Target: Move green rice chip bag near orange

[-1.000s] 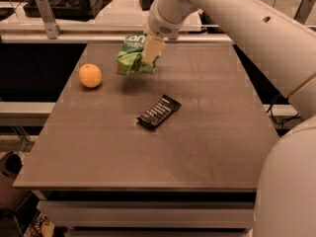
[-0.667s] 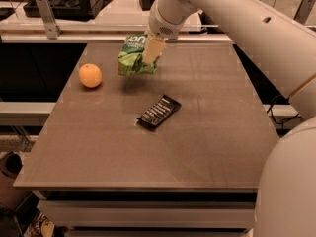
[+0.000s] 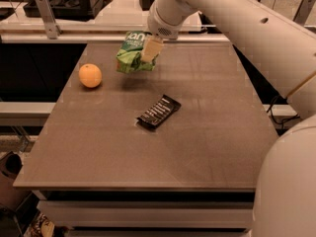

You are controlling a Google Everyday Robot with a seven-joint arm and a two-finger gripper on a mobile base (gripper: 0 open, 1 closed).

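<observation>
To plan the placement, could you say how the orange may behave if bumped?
The orange, round and loose on the smooth table, would probably roll. It looks firm, so unlikely to dent. The gripper, holding the green rice chip bag, hangs apart from it.

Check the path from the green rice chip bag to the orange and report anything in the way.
Nothing visible blocks it. The end effector holds the green rice chip bag over the far part of the table; only bare surface lies between bag and orange. The black wrapped bar lies nearer the camera, off that line.
</observation>
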